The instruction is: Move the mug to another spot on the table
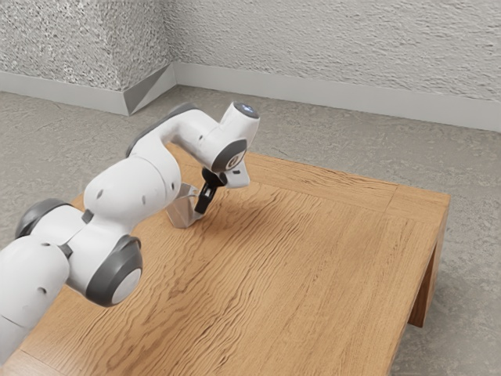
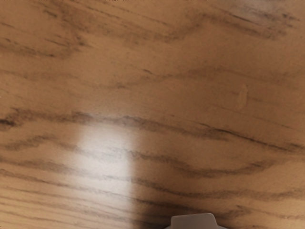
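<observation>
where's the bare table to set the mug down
Nearly all the table is bare: the whole stretch from the mug toward the exterior view's right edge and the near edge. It is crowded only at that view's left, where the arm, claw and mug meet.

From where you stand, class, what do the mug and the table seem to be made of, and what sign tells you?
Mug: smooth pale grey with a dull sheen. It could be metal or glazed ceramic; the look leaves it open.
Table: wood, shown by the dark wavy grain running through warm brown boards. A soft glare patch in the wrist view suggests a satin varnish.
</observation>
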